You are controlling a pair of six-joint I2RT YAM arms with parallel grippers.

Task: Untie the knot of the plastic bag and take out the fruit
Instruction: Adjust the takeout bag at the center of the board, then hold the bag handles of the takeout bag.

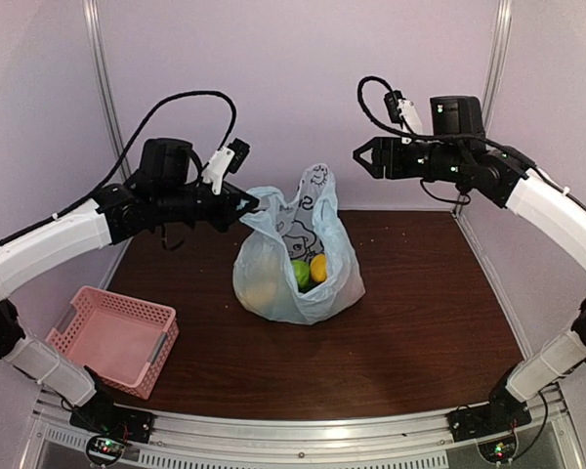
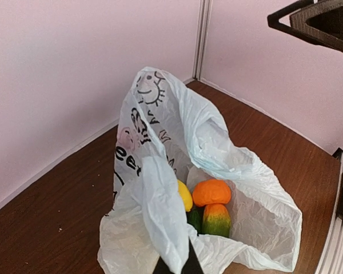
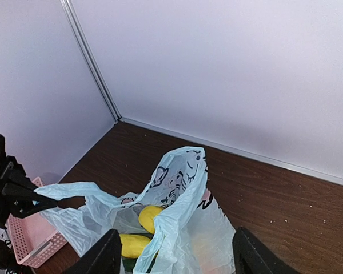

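pinching the plastic bag [image 1: 283, 293], left pincer [image 1: 252, 203]; right pincer [image 1: 359, 156] gapes clear.

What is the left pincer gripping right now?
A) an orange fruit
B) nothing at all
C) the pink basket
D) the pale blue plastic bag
D: the left pincer is shut on the plastic bag, pinching one handle loop drawn out sideways.

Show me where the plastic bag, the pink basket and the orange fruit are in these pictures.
plastic bag [image 1: 264, 283]: top external view, on its bulging left side.
pink basket [image 1: 112, 342]: top external view, on its bare perforated floor.
orange fruit [image 2: 211, 193]: left wrist view, on the middle of its rounded surface.
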